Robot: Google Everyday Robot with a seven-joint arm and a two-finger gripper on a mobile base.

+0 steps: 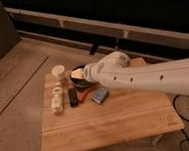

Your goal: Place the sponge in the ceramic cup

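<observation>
The sponge (100,95), a small blue-grey block, lies flat on the wooden table (117,123) right of centre. Nothing touches it. The cream ceramic cup (58,72) stands upright at the table's far left corner. My white arm reaches in from the right, and its gripper (80,74) hangs open and empty over the dark bowl. That puts it just right of the cup and up-left of the sponge. The arm hides part of the bowl.
A dark round bowl (81,82) sits between the cup and the sponge. An orange-handled tool (85,95), a black bar (73,96) and a white bottle-like object (56,102) lie in a row left of the sponge. Cables trail on the floor at right.
</observation>
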